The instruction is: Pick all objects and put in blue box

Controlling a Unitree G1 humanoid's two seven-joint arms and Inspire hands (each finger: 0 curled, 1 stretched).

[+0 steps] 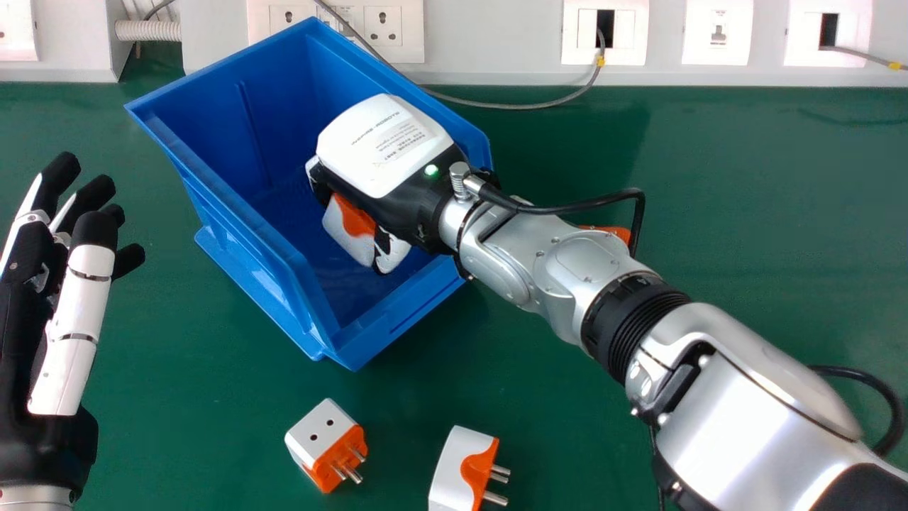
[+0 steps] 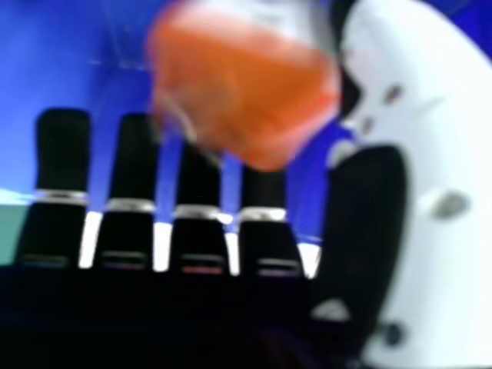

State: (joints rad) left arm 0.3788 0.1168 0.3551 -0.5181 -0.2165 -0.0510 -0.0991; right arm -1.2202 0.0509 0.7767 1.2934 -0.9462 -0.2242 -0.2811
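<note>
My right hand [image 1: 386, 152] is over the inside of the blue box [image 1: 234, 195], back up. Beneath it shows a white and orange plug adapter [image 1: 347, 223], partly covered by the hand. In the right hand view the fingers of my right hand [image 2: 200, 231] are straight, and the blurred adapter [image 2: 242, 84] appears in front of two fingertips, beside the thumb. Two more adapters lie on the green table: one [image 1: 319, 436] in front of the box, another [image 1: 457, 468] farther right at the near edge. My left hand [image 1: 78, 284] rests open at the far left.
An orange piece [image 1: 613, 233] peeks out behind the right wrist, mostly hidden. White panels with sockets [image 1: 383, 28] line the back of the green table [image 1: 745, 213]. A grey cable [image 1: 525, 106] loops behind the box, whose near edge is low.
</note>
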